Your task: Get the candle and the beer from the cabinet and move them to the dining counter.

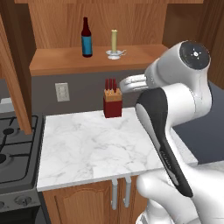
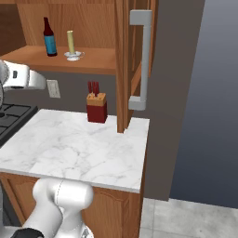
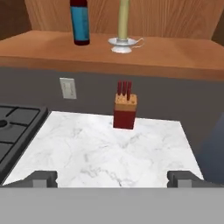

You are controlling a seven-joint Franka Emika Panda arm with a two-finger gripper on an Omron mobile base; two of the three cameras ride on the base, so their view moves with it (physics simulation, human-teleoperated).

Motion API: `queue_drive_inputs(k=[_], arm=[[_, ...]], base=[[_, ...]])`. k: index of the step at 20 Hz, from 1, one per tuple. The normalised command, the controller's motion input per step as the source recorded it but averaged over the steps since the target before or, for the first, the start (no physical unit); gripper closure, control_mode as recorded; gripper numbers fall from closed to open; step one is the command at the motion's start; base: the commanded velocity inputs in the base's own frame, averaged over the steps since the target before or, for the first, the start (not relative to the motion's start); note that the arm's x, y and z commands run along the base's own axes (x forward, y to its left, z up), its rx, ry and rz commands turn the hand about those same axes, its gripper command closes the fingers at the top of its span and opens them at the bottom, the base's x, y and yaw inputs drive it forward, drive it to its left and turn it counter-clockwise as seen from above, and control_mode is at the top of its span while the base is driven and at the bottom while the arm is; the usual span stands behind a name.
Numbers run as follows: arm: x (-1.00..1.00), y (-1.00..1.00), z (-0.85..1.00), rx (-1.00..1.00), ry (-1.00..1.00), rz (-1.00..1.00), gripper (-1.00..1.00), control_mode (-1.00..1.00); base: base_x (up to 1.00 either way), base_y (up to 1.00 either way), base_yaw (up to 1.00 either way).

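While its two dark fingertips stand wide apart with nothing between them, the gripper (image 3: 112, 178) hangs above a white marble worktop (image 1: 92, 148), facing the back wall. A red knife block (image 3: 124, 111) stands at the back of that worktop, a stove (image 1: 15, 153) adjoins it on the left, and a wall socket (image 3: 68, 88) sits on the grey wall. Higher up, on the shelf of the open cabinet (image 2: 122, 65), the beer (image 1: 86, 38) stands upright just left of the candle (image 1: 114, 41), which rests in a small white holder (image 3: 124, 44).

A wood-brown cabinet shelf (image 1: 65, 61) carries a dark brown beer bottle (image 1: 86, 38) beside a pale yellow candle (image 1: 114, 40); the white marble tabletop (image 1: 87, 148) bears a red knife block (image 1: 112, 103).
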Motion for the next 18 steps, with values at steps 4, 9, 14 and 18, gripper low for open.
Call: queue_drive_inputs(k=[4, 9, 14, 18], arm=[[0.26, -0.45, 0.42, -0.04, -0.29, -0.09, -1.00, -1.00], [0.45, -0.28, 0.41, 0.00, -0.26, -0.04, -1.00, -1.00], [0.52, -0.08, 0.19, 0.01, -0.14, 0.00, -1.00, -1.00], [0.45, 0.00, 0.00, 0.08, 0.00, 0.00, -1.00, -1.00]], base=[[0.00, 0.00, 0.00], [0.00, 0.00, 0.00], [0.00, 0.00, 0.00], [0.00, 0.00, 0.00]])
